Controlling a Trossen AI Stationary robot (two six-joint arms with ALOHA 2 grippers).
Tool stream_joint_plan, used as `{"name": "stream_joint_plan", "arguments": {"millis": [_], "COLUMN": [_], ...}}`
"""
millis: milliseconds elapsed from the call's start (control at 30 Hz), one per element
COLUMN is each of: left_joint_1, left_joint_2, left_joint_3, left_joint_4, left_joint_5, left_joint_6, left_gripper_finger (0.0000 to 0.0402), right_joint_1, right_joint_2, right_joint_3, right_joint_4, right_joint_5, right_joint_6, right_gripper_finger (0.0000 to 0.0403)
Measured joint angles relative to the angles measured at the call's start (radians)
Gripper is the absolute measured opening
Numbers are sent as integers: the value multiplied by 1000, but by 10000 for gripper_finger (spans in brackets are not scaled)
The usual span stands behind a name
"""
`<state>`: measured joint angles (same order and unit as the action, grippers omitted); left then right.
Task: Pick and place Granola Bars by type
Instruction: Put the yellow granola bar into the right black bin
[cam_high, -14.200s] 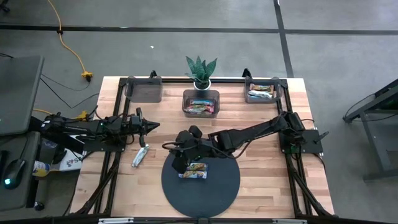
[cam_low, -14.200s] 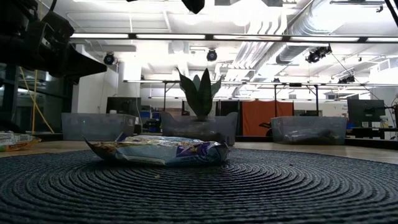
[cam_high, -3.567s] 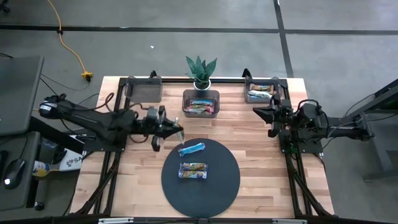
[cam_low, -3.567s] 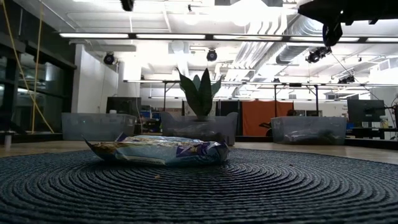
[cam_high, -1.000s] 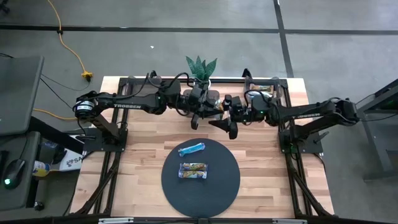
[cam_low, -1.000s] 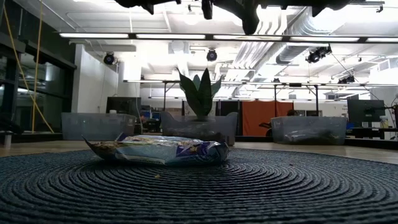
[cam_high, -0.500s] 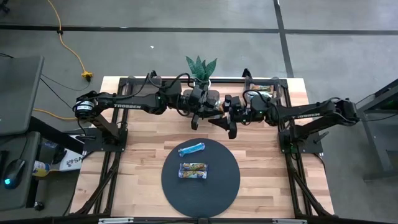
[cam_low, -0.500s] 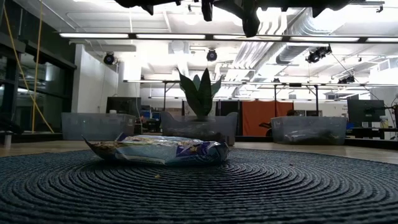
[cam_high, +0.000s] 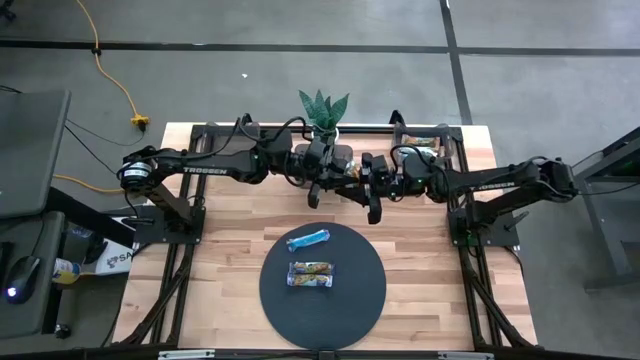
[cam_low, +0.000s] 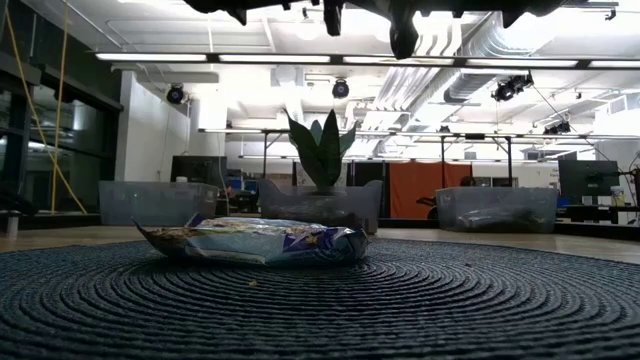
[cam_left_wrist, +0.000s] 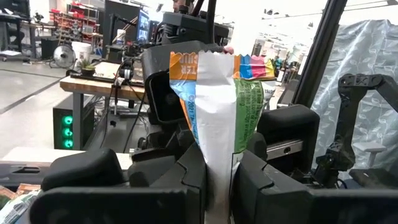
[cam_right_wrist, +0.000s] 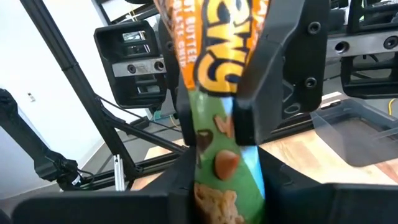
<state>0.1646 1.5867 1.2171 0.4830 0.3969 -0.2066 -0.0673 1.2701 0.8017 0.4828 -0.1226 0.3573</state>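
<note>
bar (cam_right_wrist: 214, 124) ends cut off by frame, middle bin (cam_high: 335, 160) contents hidden under arms

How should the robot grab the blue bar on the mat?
From straight above, pinching its narrow middle across the long edges: the blue bar lies flat, slanted on the mat, apart from the other bars. Left gripper and right gripper both hold a green-orange bar.

Right gripper (cam_high: 372, 197) has edged closer to left gripper (cam_high: 322, 188)

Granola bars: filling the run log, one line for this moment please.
left hand shut on green-orange bar | right hand shut on it | blue bar, two mixed-colour bars on mat
</note>
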Motion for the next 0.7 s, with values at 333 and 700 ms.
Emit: {"name": "stream_joint_plan", "arguments": {"millis": [333, 700], "left_joint_1": [0, 0], "left_joint_2": [0, 0], "left_joint_3": [0, 0], "left_joint_4": [-22, -22], "left_joint_5": [0, 1], "left_joint_6": [-7, -8], "left_gripper_finger": [38, 38], "right_joint_1": [0, 0], "right_joint_2": [0, 0], "right_joint_3": [0, 0], "right_joint_4": [-19, -24], "right_joint_5": [1, 2], "right_joint_6": [-3, -12], "right_gripper_finger": [64, 48]}}
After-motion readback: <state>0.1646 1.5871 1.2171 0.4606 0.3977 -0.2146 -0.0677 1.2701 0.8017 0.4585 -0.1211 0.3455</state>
